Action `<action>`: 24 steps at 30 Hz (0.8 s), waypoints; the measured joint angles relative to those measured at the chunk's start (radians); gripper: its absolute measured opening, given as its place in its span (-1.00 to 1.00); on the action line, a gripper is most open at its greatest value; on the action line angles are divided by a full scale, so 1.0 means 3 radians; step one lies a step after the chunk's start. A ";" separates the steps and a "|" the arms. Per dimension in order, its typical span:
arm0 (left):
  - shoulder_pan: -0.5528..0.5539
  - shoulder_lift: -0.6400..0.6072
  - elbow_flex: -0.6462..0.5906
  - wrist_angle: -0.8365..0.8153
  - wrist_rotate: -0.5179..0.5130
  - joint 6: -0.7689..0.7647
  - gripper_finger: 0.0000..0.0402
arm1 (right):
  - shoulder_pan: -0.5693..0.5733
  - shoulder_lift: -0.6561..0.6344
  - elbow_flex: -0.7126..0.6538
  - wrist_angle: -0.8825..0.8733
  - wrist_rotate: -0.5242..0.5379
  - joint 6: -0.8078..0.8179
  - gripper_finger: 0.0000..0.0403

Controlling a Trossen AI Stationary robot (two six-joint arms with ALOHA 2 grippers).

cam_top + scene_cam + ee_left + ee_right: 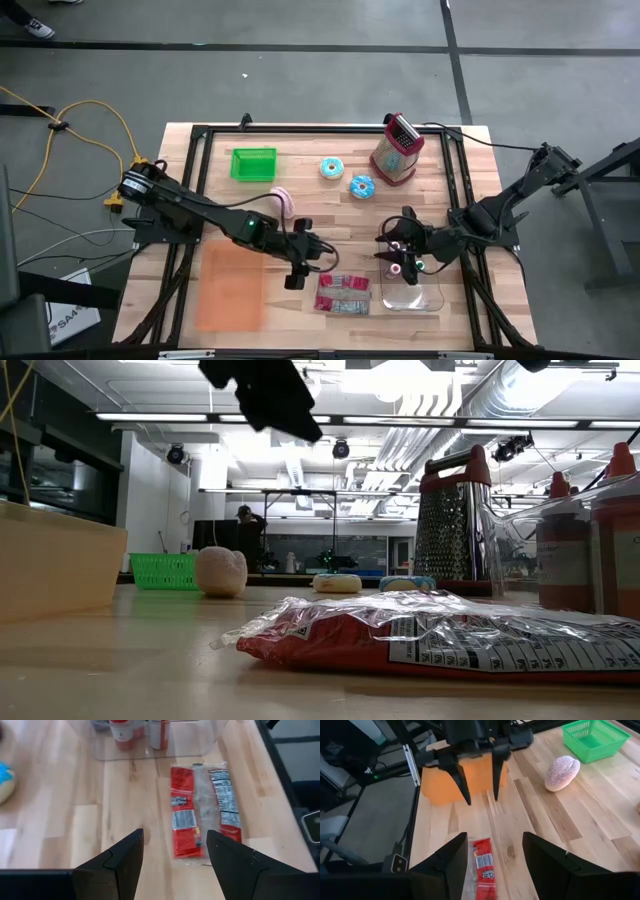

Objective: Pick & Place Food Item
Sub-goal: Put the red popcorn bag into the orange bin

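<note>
Closest to the table-level camera lies a red and clear food packet [440, 635], flat on the wooden table [300, 160] near its front edge; seen from above, the packet [343, 294] sits between an orange flat bin [232, 287] on the left and a clear container [415, 292] on the right, just beside the container; no claw touches it.

Left gripper [300, 277] hangs above the table just to the left of the packet, its two dark fingers [122, 865] spread apart and holding nothing; its wrist camera shows the packet [202, 812] lying lengthwise ahead of the fingers, slightly toward one of them.

Right gripper [390, 250] hovers over the far end of the clear container, where red-capped bottles [402, 266] stand; its fingers [447, 865] are also spread and empty; its own camera looks across the packet [484, 870] toward the left gripper [481, 797].

Farther back on the table: a green basket [253, 164]; a pink sugared pastry [284, 203] near the left arm; two iced doughnuts [332, 168] [361, 186], well apart from the packet; a metal box grater [397, 150] with a red top, standing upright.

A person [246, 518] is visible far off in the room behind the table.
</note>
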 joint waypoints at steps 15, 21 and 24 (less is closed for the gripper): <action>0.0057 0.0000 -0.1008 0.1644 0.0702 -0.0800 0.04 | -0.0071 0.0089 0.0000 0.0272 -0.0236 -0.0375 -0.12; 0.0032 0.0000 -0.1008 0.1647 0.0722 -0.0852 0.04 | -0.0258 0.0304 0.0001 0.0420 -0.0579 -0.0516 -0.12; -0.0018 0.0000 -0.1024 0.1674 0.0674 -0.0888 0.04 | -0.0336 0.0391 0.0000 0.0437 -0.0666 -0.0599 -0.12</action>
